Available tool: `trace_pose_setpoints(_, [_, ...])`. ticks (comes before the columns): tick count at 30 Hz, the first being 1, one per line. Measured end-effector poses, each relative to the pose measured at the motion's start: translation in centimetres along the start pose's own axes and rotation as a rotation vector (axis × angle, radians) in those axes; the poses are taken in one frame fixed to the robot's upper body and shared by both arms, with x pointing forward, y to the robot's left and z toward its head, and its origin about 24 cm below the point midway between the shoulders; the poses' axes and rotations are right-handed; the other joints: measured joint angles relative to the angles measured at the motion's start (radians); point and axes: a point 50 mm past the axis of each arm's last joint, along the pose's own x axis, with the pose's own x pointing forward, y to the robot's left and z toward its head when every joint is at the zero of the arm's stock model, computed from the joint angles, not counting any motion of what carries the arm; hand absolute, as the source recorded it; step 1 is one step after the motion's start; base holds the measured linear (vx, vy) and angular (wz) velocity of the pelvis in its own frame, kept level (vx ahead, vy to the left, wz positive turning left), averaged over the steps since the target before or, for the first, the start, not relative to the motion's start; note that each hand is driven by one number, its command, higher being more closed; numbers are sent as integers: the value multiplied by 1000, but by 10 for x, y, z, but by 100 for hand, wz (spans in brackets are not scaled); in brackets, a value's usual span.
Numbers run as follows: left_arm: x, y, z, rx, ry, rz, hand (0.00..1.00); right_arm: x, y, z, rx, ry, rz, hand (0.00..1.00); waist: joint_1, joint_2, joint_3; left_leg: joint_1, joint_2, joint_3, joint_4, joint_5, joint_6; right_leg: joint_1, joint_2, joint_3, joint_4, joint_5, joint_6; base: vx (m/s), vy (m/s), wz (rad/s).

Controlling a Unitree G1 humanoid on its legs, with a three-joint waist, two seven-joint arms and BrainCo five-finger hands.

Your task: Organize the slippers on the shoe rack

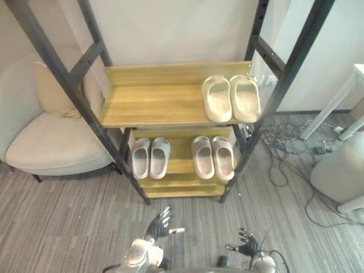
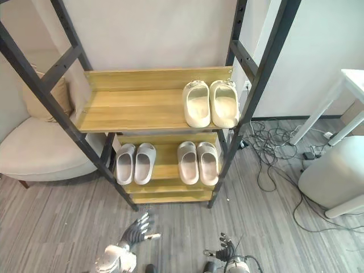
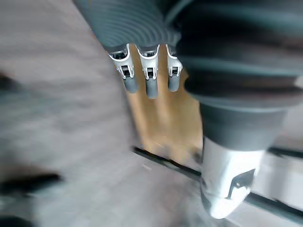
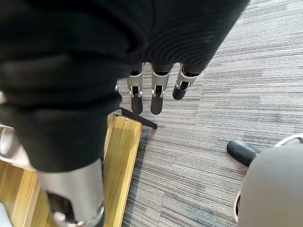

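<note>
Three pairs are sitting tidily on the shoe rack (image 1: 159, 108): cream slippers (image 1: 217, 99) at the upper shelf's right end, and a left grey pair (image 1: 141, 158) and a right grey pair (image 1: 203, 157) below. The left hand (image 1: 158, 223) and right hand (image 1: 248, 244) are hanging low, fingers straight, carrying nothing. It's looking about finished.

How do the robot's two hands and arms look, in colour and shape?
The left hand and right hand each have slim silver fingers ending in dark rounded tips. A dark ribbed cover wraps the back of each hand and the wrist. The left thumb is a broader silver-white shell.
</note>
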Motion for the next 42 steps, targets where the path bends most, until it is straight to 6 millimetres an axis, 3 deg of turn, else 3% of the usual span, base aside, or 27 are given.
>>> trace_pose_setpoints(4, [-2, 13, -19, -3, 97, 107, 0, 1, 2, -4, 0, 25, -2, 0, 6, -6, -3, 14, -3, -2, -1, -1, -1, 18, -3, -5, 3, -4, 4, 40, 3, 5])
trace_pose_setpoints(13, [-1, 15, -21, -26, 114, 162, 0, 4, 12, -3, 12, 46, 14, 0, 18, -18, 1, 25, -4, -5, 0, -6, 1, 31, -4, -11, 10, -24, 13, -6, 2, 2])
trace_pose_setpoints(17, [1, 17, -19, -41, 112, 185, 0, 8, 16, 3, 14, 49, 25, 0, 20, -30, 15, -19, -19, -35, 105, -53, 6, -60, -71, 1, 284, -153, 10, 7, 16, 19])
trace_pose_setpoints(18, [2, 18, -18, -36, 113, 191, 0, 9, 18, 5, 15, 50, 30, 0, 20, -37, 23, -42, -33, -66, 143, -72, 9, -86, -87, 64, 371, -210, 12, 0, -45, 81])
trace_pose_setpoints(19, [4, 21, -13, -27, 101, 196, 0, 9, 20, 4, 18, 55, 31, 0, 15, -49, 22, -69, -52, -114, 171, -76, 10, -92, -68, 176, 396, -265, 13, -7, -53, 84])
trace_pose_setpoints(20, [5, 21, -11, -25, 96, 195, 0, 9, 20, 3, 18, 57, 31, 0, 15, -50, 23, -76, -59, -129, 176, -76, 10, -90, -63, 198, 398, -279, 15, 0, -98, 138])
trace_pose_setpoints(22, [13, 16, 4, -16, 54, 185, 0, 10, 15, 3, 13, 66, 9, 0, 16, -53, 31, -121, -90, -255, 189, -56, 2, -78, -21, 260, 425, -341, 11, 4, -139, 161])
trace_pose_setpoints(24, [14, 12, 5, -37, 51, 181, 0, 11, 14, 5, 17, 63, 1, 0, 26, -43, 40, -126, -91, -295, 174, -41, -4, -65, -21, 233, 415, -344, 11, -1, -109, 100])
trace_pose_setpoints(26, [16, 11, 12, -54, 23, 201, 0, 18, 13, 23, 17, 17, -7, 0, 40, -9, 69, -135, -79, -389, 93, 35, -22, -34, 3, 132, 344, -319, -5, 3, -108, 120])
trace_pose_setpoints(29, [20, 12, 20, -89, 4, 210, 0, 25, 12, 44, 40, -32, -15, 0, 71, 19, 125, -173, -59, -432, 78, 82, -48, -3, 45, 54, 278, -281, -32, -8, -121, 86])
trace_pose_setpoints(31, [20, 11, 21, -102, -1, 211, 0, 28, 11, 52, 40, -55, -22, 0, 71, 10, 137, -221, -73, -335, 82, 170, -25, 0, 40, 35, 272, -267, -55, -55, -27, 113])
trace_pose_setpoints(32, [20, 11, 23, -102, -8, 214, 0, 29, 12, 56, 41, -63, -22, 0, 69, 6, 140, -226, -67, -273, 67, 186, -9, 0, 34, 26, 261, -256, -71, -29, 86, 105])
trace_pose_setpoints(34, [22, 13, 30, -111, -26, 228, 0, 29, 12, 61, 48, -76, -29, 0, 69, 1, 147, -278, -34, -32, 265, 33, 59, 7, 31, -31, 255, -259, -72, 11, 73, 80])
trace_pose_setpoints(35, [22, 12, 28, -118, -22, 228, 0, 29, 11, 59, 53, -71, -38, 0, 62, 10, 152, -301, 28, 149, 438, -72, 108, 19, 29, -100, 282, -261, -71, 25, 7, 68])
trace_pose_setpoints(36, [22, 11, 28, -119, -22, 227, 0, 29, 11, 59, 53, -72, -38, 0, 61, 13, 152, -305, 39, 173, 455, -81, 115, 20, 30, -112, 288, -263, -70, -4, 11, 132])
trace_pose_setpoints(37, [23, 3, 30, -125, -27, 209, 0, 26, 5, 51, 69, -59, -59, 0, 50, 32, 157, -314, 35, 265, 473, -81, 146, 20, 32, -179, 335, -313, -64, -60, 14, 153])
trace_pose_setpoints(38, [24, 2, 31, -113, -31, 201, 0, 24, 5, 45, 75, -44, -64, 0, 42, 12, 149, -309, -27, 217, 387, -50, 128, 18, 25, -165, 299, -337, -56, -106, 49, 205])
trace_pose_setpoints(39, [26, -1, 35, -109, -37, 189, 0, 23, 5, 38, 77, -21, -63, 0, 25, 1, 143, -295, -22, 246, 399, -102, 166, 25, 4, -240, 274, -308, -52, -84, 43, 131])
trace_pose_setpoints(40, [26, -2, 34, -109, -33, 187, 0, 23, 5, 38, 77, -18, -64, 0, 27, 4, 143, -294, -13, 269, 430, -134, 164, 27, 0, -258, 270, -302, -44, -2, 116, 149])
trace_pose_setpoints(41, [26, -1, 30, -109, -12, 192, 0, 24, 5, 44, 80, -36, -64, 0, 28, 29, 153, -237, 47, 343, 470, -242, 122, 51, 2, -327, 291, -289, -21, 65, 94, 111])
trace_pose_setpoints(42, [27, -1, 29, -106, -5, 192, 0, 25, 4, 44, 86, -36, -69, 0, 23, 27, 161, -227, 31, 333, 452, -237, 129, 54, 0, -336, 302, -293, -13, 73, 157, 134])
